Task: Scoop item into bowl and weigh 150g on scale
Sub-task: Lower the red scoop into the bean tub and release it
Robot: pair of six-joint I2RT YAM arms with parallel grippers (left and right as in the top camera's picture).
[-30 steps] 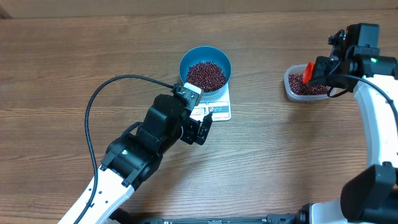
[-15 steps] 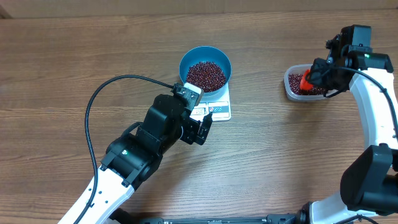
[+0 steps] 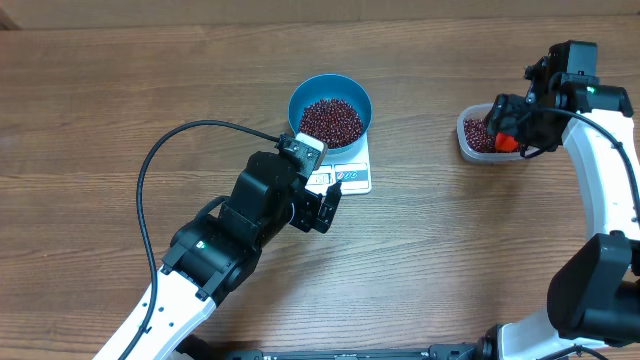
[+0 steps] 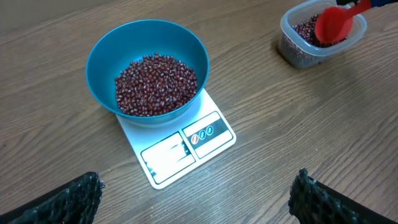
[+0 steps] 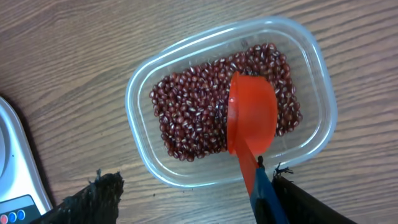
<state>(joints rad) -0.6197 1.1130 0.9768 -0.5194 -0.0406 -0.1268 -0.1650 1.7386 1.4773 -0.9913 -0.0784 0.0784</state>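
The blue bowl stands on the white scale, and a heap of red-brown beans fills its bottom. My left gripper hangs open just in front of the scale, holding nothing. More beans lie in the clear tub at the right. A red scoop rests bowl-down on them. My right gripper is open over the tub's near edge. The scoop's blue handle leans against one finger.
The left arm's black cable loops over the wooden table to the left of the scale. The right arm stands along the right edge to the right of the tub. The scale's display and buttons face my left gripper.
My right gripper has opened from shut, letting go of the scoop handle. The scoop has settled lower on the beans in the tub. The left arm has not moved.
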